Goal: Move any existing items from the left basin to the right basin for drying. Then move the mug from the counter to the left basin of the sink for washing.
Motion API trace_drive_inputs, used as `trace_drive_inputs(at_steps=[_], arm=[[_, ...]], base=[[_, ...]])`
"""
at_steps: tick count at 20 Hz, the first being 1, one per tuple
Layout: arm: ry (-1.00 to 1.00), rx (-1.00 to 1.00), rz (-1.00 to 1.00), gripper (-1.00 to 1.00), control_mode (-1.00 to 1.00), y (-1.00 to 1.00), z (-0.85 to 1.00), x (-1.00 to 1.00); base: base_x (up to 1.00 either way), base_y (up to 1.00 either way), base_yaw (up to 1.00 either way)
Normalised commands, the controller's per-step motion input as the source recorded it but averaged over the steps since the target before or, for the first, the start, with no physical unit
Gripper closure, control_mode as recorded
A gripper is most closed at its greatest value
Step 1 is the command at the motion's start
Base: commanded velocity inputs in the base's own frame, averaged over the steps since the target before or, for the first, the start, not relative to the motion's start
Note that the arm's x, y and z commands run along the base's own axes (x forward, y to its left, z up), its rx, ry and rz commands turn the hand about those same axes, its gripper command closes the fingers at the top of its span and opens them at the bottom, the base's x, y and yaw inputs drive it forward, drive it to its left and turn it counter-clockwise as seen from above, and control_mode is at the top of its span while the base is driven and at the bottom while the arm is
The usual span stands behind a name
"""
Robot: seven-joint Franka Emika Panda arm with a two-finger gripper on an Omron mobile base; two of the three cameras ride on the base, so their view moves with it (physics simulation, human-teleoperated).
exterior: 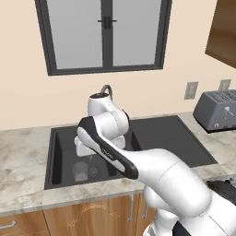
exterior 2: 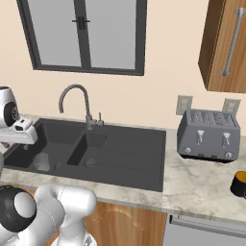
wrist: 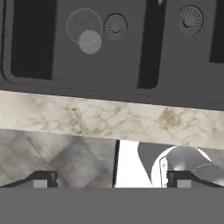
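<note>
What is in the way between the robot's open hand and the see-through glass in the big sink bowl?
Nothing visible blocks it. The gripper is open above the counter's front edge, and the glass stands upright in the left basin beside its drain, with only open space and the basin's front rim between them.

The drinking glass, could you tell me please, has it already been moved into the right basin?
No, the drinking glass stands in the left basin beside its drain, as the hand view shows.
</note>
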Motion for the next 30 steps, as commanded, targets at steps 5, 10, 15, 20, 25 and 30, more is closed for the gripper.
trace_drive_inputs(at_steps=[5,10,15,20,25,30], arm=[[0.15,-0.07,-0.13,-1.00,-1.00,0.35,-0.88,0.54],[0.23,0.00,-0.17,-1.00,-1.00,0.07,-0.51,0.74],[0.14,0.00,-0.15,-1.00,-1.00,0.00,-0.34,0.61],[0.03,-0.01,-0.10,-1.00,-1.00,0.05,-0.35,0.42],[0.00,-0.06,-0.04,-1.00,-1.00,0.17,-0.52,0.29],[-0.05,-0.09,-0.03,-1.00,-1.00,0.19,-0.54,0.20]], base=[[0.00,0.00,0.00],[0.00,0.00,0.00],[0.00,0.00,0.00],[0.00,0.00,0.00],[0.00,0.00,0.00],[0.00,0.00,0.00]])
